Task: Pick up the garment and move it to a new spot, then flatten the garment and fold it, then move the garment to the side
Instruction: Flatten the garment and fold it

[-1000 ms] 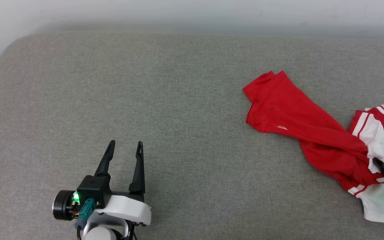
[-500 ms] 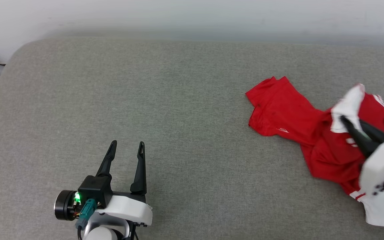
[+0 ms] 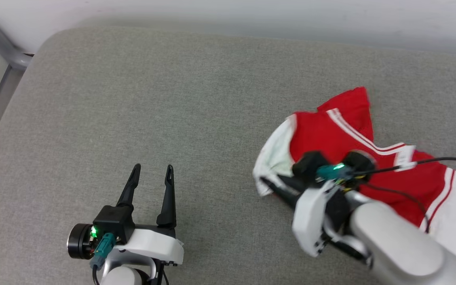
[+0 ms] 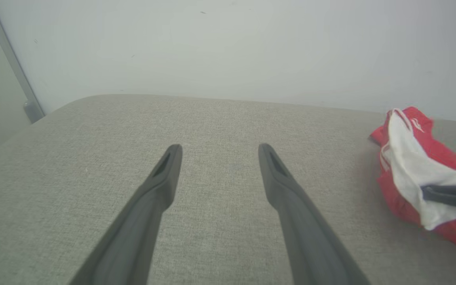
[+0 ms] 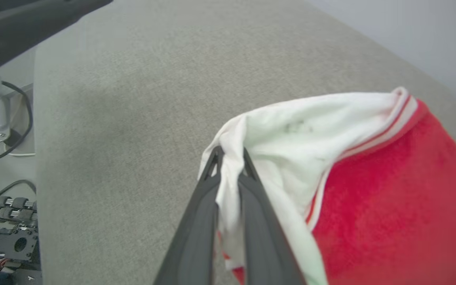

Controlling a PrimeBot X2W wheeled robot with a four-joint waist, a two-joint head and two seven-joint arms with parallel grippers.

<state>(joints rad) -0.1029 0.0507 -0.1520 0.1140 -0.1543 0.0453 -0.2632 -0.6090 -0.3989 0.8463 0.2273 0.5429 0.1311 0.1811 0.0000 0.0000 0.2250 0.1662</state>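
**Right gripper pinching the shirt's white sleeve, left gripper idle**

My right gripper (image 3: pixel 265 183) is pressed together on a fold of white cloth at the near-left edge of the shirt (image 3: pixel 331 138). In the right wrist view the two dark fingers (image 5: pixel 200 213) meet almost flat, with a thin strip of the white sleeve caught between them right up to the tips. From there the cloth rises away from the grey cloth-covered tabletop (image 3: pixel 172 99) in a loose hump.

The shirt sits on the right half of the tabletop, bunched and creased rather than flat. Its red body spreads to the right of my grasp, crossed by red-and-white striped trim, and a second white part trails off at the lower right beside my pale forearm (image 3: pixel 402 245). A thin black cable (image 3: pixel 441 160) runs from my right wrist across the red cloth.

My left gripper (image 3: pixel 152 168) hovers near the front of the tabletop, well apart from the shirt. Its fingers are spread with only bare grey cloth between them. From the left wrist view the shirt (image 4: pixel 406 166) appears as a red and white heap far to the right, with one dark finger of my right gripper (image 4: pixel 449 194) lying across its white part.
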